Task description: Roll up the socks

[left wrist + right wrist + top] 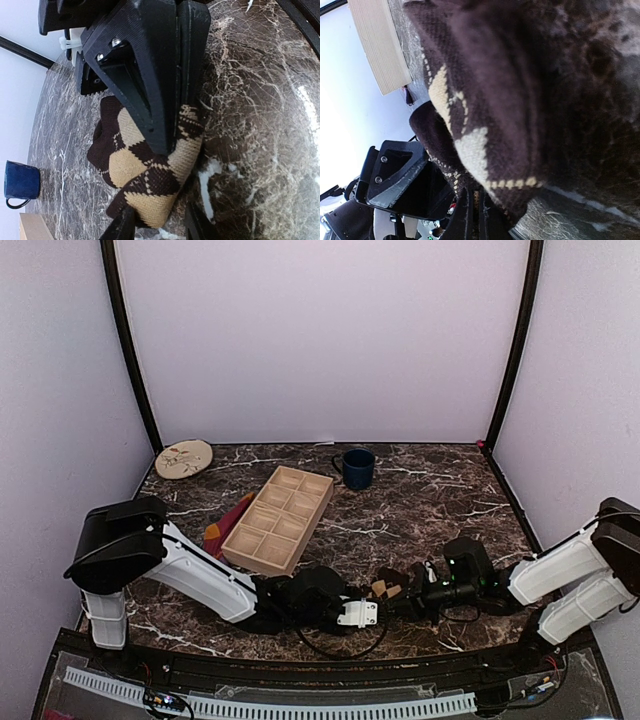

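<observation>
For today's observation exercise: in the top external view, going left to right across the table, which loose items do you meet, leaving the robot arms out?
Round speckled plate → purple striped sock → wooden compartment tray → blue mug → brown argyle sock.

Left hand (167, 185) is part open at the bunched argyle sock (145, 172) on marble table (260, 125).

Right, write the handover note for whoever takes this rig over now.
Left hand: part open at the dark brown and tan argyle fabric sock, near the table's front edge.
Right hand: shut, on the same sock from the other side.
Purple sock with orange and red stripes: lies beside the compartmented wooden tray, untouched.
Done: nothing rolled yet.
Left: roll both.
</observation>
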`<state>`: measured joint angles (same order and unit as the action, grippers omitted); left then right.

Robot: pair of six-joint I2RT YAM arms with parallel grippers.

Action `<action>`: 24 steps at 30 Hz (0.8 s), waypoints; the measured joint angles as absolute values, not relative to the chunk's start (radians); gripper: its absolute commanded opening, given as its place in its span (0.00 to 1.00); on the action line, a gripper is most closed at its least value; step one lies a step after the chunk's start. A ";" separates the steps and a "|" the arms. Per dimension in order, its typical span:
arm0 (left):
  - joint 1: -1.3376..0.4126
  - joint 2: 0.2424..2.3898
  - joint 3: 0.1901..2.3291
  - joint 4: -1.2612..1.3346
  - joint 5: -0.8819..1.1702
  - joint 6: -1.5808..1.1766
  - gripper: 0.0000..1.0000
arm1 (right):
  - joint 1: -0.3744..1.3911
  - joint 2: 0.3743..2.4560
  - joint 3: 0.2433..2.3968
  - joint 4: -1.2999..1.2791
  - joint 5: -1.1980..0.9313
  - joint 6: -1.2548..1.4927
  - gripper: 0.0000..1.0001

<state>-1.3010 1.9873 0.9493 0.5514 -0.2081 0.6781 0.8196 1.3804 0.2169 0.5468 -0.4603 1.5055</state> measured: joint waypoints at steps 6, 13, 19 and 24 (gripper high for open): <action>-1.301 1.999 0.950 0.572 -0.230 0.687 0.38 | 0.808 1.390 0.213 0.553 -0.479 1.505 0.00; -1.301 2.000 0.950 0.606 -0.241 0.708 0.38 | 0.796 1.401 0.213 0.554 -0.503 1.501 0.00; -1.301 2.000 0.950 0.610 -0.224 0.719 0.38 | 0.791 1.415 0.213 0.555 -0.518 1.497 0.00; -1.301 2.000 0.952 0.577 -0.178 0.712 0.39 | 0.791 1.421 0.213 0.555 -0.527 1.496 0.00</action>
<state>-1.3010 1.9995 0.9520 0.5774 -0.1780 0.7124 0.7906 1.4208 0.2131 0.5552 -0.5274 1.4956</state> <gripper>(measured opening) 0.388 0.012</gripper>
